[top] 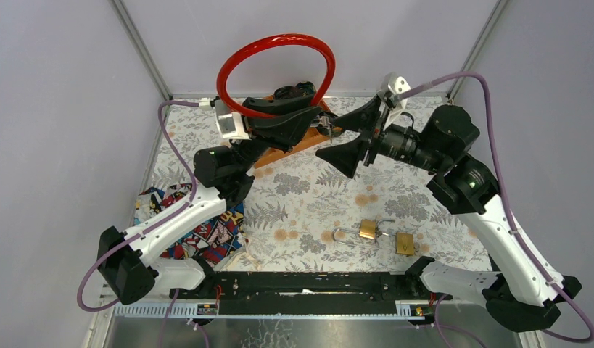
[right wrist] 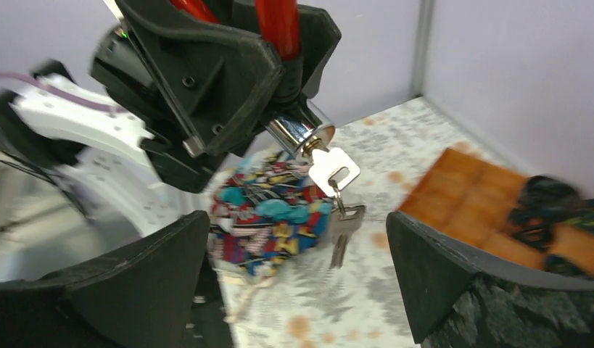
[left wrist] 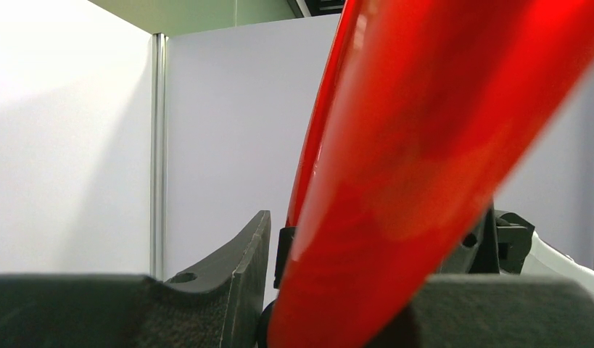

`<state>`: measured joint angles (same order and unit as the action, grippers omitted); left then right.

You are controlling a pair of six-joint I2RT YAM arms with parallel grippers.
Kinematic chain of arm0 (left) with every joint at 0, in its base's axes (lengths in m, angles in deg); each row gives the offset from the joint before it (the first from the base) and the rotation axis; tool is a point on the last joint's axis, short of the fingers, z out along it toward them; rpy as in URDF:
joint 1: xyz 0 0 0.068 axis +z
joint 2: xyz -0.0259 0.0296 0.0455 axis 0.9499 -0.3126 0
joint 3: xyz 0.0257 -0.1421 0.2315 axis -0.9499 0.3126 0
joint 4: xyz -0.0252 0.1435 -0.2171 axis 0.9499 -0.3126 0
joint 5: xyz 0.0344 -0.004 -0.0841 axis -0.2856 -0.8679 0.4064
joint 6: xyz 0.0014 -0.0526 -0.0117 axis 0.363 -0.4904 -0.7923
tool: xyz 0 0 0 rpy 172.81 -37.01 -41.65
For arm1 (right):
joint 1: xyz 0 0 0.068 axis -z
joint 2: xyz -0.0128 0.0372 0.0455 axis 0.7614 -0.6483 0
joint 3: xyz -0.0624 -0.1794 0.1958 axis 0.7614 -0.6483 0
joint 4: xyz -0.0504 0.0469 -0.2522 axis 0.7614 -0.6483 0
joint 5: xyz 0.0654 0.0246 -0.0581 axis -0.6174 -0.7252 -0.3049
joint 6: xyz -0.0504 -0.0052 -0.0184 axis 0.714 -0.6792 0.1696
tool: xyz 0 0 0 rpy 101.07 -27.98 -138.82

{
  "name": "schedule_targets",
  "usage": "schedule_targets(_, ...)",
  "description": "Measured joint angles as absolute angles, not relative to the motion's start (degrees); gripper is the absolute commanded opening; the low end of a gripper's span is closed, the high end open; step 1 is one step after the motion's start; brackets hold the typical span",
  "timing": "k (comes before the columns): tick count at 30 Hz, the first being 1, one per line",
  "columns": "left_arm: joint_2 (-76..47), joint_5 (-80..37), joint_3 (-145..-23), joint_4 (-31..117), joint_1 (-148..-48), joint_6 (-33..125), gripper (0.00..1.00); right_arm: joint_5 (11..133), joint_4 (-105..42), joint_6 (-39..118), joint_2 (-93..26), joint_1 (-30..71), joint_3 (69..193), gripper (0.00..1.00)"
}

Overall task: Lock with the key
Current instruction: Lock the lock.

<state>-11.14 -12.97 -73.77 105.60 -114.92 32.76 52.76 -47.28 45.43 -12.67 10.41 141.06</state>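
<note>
Alignment mattered: the right hand (right wrist: 297,279), spread wide, needed to centre on the key (right wrist: 333,168) before pinching, while the left hand (right wrist: 268,76) clamped the cable lock (left wrist: 395,145) steady.

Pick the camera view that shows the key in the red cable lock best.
Right wrist: the key sits clear and unobstructed in the chrome lock cylinder, a second key dangling below. Top external leaves it too small to make out. Left wrist shows just the blurred red cable, no key.
</note>
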Motion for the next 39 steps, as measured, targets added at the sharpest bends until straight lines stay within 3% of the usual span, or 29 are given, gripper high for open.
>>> schedule_targets(4,-10.79,-13.19,-73.44,105.58,-114.92,32.70,0.00,48.76,-43.17,31.03,-12.98,12.53,140.03,0.97)
schedule_targets(10,-10.06,-13.38,-73.03,105.93,-114.92,31.39,0.00,41.52,-32.15,10.22,-13.74,21.38,138.68,0.80)
schedule_targets(18,-9.43,-14.37,-72.76,106.06,-114.92,29.48,0.00,32.12,-15.47,-9.30,-19.49,24.22,133.63,0.72)
schedule_targets(23,-9.43,-14.65,-72.76,106.13,-114.92,28.89,0.00,29.90,-10.73,-13.76,-19.82,24.27,132.88,0.52)
schedule_targets(35,-9.43,-14.70,-72.76,106.85,-114.92,28.83,0.00,25.68,-5.94,-18.50,-21.63,24.27,132.75,0.53)
schedule_targets(39,-9.45,-14.72,-72.76,106.85,-114.92,28.81,0.00,25.37,-7.19,-18.04,-21.74,24.27,132.64,0.39)
